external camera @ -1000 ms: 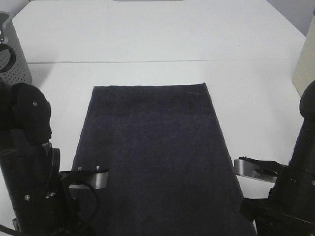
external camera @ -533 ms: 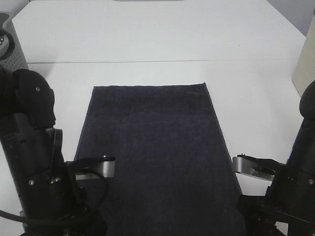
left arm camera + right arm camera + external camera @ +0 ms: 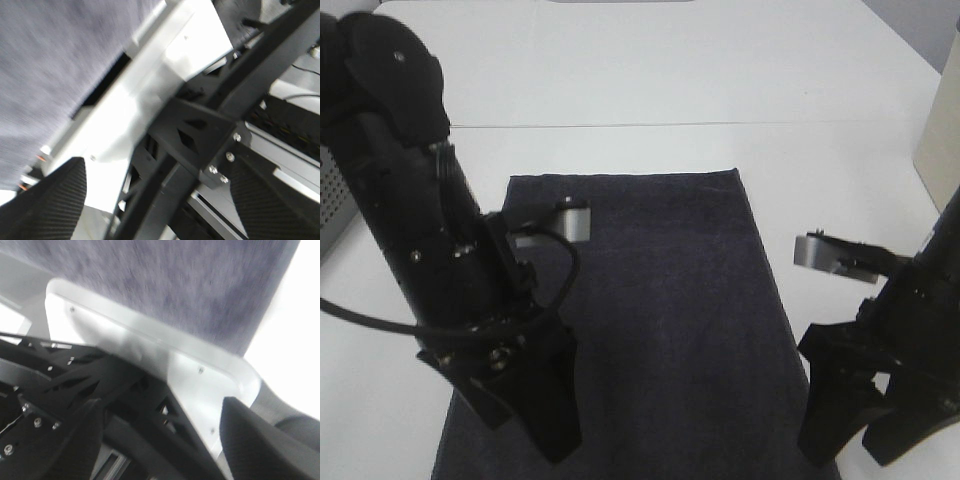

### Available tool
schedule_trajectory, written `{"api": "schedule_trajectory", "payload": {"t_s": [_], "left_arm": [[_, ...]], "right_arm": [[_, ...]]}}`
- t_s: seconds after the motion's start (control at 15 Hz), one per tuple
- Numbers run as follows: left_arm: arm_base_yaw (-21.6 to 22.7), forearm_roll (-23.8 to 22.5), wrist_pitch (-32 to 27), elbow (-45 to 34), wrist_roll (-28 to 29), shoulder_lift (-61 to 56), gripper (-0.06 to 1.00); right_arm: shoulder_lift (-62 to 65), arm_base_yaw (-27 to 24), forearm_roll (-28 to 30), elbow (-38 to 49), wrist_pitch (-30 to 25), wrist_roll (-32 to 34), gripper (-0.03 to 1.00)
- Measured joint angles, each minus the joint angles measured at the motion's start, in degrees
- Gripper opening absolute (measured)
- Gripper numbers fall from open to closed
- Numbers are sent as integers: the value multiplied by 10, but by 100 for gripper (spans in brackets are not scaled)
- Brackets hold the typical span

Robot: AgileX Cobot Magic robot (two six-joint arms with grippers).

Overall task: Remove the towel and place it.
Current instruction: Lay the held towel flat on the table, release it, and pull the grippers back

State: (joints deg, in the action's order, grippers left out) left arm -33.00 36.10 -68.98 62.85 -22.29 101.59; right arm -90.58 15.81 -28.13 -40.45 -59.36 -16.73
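Note:
The towel (image 3: 650, 300) is a large dark navy rectangle lying flat on the white table (image 3: 650, 80). My left gripper (image 3: 530, 405) hangs open above its near left part, with nothing between the fingers. At the towel's near right edge, my right gripper (image 3: 868, 425) is also open and holds nothing. In the left wrist view the two dark pads (image 3: 47, 202) stand wide apart, with the towel (image 3: 50, 60) beyond them. The right wrist view shows the same wide gap between the pads (image 3: 60, 440) and the towel (image 3: 190, 280) on the table.
A grey perforated basket (image 3: 328, 205) stands at the far left, partly behind the left arm. A beige object (image 3: 940, 120) sits at the right edge. A seam (image 3: 720, 124) crosses the table beyond the towel.
Both arms have risen from the towel's near corners and both grippers have widened. The towel stays flat where it lay.

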Motion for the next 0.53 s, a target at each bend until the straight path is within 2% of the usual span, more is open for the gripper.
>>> {"api": "schedule_trajectory", "payload": {"t_s": [0.13, 0.33, 0.4, 0.47, 0.53], "left_arm": [[2, -53, 1, 44, 36, -19, 75], [5, -179, 3, 115, 100, -21, 75], [10, -218, 4, 137, 119, -21, 75], [52, -256, 6, 183, 148, -21, 75], [86, -257, 7, 199, 152, -21, 75]], "right_arm": [[40, 0, 23, -38, 5, 0, 65], [61, -1, 34, -112, 23, 17, 65], [60, -1, 54, -150, 25, 30, 65], [41, -19, 87, -229, 26, 57, 65], [24, -36, 89, -266, 21, 57, 65]]}}
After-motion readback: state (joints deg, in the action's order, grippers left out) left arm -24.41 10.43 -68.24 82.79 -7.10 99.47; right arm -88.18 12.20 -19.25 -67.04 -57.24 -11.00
